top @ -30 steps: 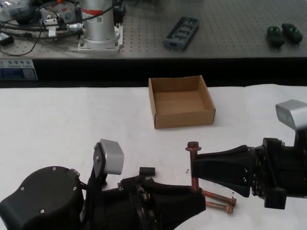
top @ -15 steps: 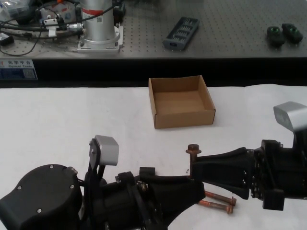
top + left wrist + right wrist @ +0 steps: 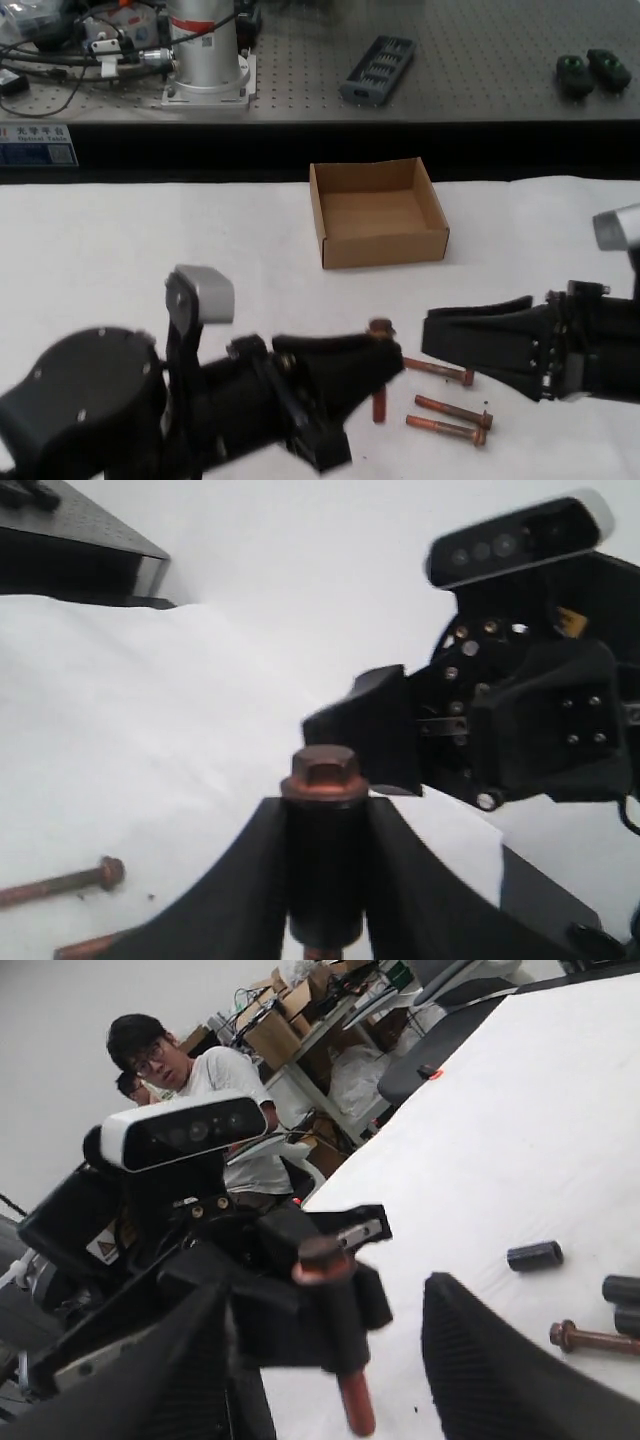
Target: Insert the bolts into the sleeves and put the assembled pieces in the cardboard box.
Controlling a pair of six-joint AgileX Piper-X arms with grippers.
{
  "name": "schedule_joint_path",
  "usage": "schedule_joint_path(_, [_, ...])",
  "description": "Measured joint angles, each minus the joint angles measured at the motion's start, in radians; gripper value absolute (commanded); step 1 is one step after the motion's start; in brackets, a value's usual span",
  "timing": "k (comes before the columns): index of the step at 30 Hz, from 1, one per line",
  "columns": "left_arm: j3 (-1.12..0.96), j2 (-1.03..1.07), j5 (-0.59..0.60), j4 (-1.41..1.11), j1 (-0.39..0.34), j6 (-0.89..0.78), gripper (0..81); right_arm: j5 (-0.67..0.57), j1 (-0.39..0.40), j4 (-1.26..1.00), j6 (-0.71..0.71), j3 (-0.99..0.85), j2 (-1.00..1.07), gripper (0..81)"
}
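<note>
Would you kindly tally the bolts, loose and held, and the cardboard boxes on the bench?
Loose bolts: 3
Bolt in the sleeve held by the left gripper: 1
Cardboard box: 1
Total: 5

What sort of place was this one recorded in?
Probably a robotics or optics lab: a perforated metal table with a metal post and cables stands behind the white bench, and shelves of stacked boxes line the room.

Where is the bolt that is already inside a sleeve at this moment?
In the high view the sleeved bolt stands upright in the left gripper, just left of three loose bolts and nearer the camera than the cardboard box.
</note>
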Motion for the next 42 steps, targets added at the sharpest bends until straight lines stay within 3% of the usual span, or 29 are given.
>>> schedule_joint_path(4, [-0.152, 0.012, 0.033, 0.214, 0.107, 0.126, 2.0, -0.039, -0.012, 0.094, -0.026, 0.000, -0.037, 30.7])
schedule_joint_path(11, [-0.374, 0.116, 0.101, 0.400, 0.188, 0.295, 2.0, -0.029, 0.004, 0.344, -0.158, 0.000, -0.146, 30.4])
schedule_joint_path(19, [-0.593, 0.283, 0.125, 0.505, 0.228, 0.410, 2.0, 0.073, 0.068, 0.664, -0.305, 0.002, -0.316, 29.6])
schedule_joint_path(25, [-0.784, 0.457, 0.138, 0.582, 0.238, 0.496, 2.0, 0.132, 0.116, 0.804, -0.326, 0.002, -0.436, 14.1])
schedule_joint_path(27, [-0.827, 0.499, 0.128, 0.589, 0.241, 0.519, 2.0, 0.148, 0.128, 0.848, -0.328, 0.002, -0.481, 12.4])
schedule_joint_path(42, [-1.164, 0.722, 0.121, 0.756, 0.274, 0.618, 2.0, 0.207, 0.150, 1.032, -0.302, 0.002, -0.659, 12.4])
